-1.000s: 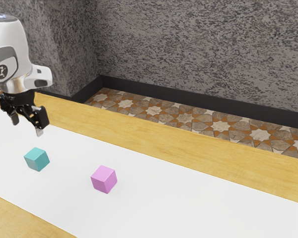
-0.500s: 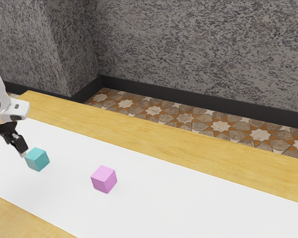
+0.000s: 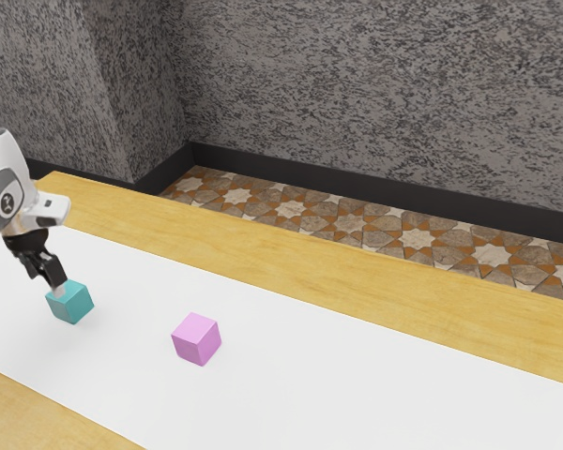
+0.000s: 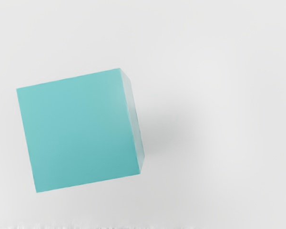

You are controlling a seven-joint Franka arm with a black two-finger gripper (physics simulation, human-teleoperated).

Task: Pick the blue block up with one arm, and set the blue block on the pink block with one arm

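The blue block (image 3: 71, 304) is a teal cube resting on the white table surface at the exterior view's left. In the wrist view the blue block (image 4: 81, 129) lies close under my hand, its top face toward the camera. My gripper (image 3: 47, 279) hangs just above the block's upper left edge, open, with its fingers (image 3: 58, 277) apart and the nearer tip right at the cube's top. The pink block (image 3: 196, 338) stands by itself on the white surface, to the exterior view's right of the blue one.
The white surface (image 3: 357, 384) runs between wooden table borders (image 3: 291, 253). Behind the table are a patterned tile floor (image 3: 403, 230) and speckled stone walls (image 3: 357, 84).
My hand has dropped from well above the table down to the blue block, swinging left and then back right over it. Both blocks stayed put.
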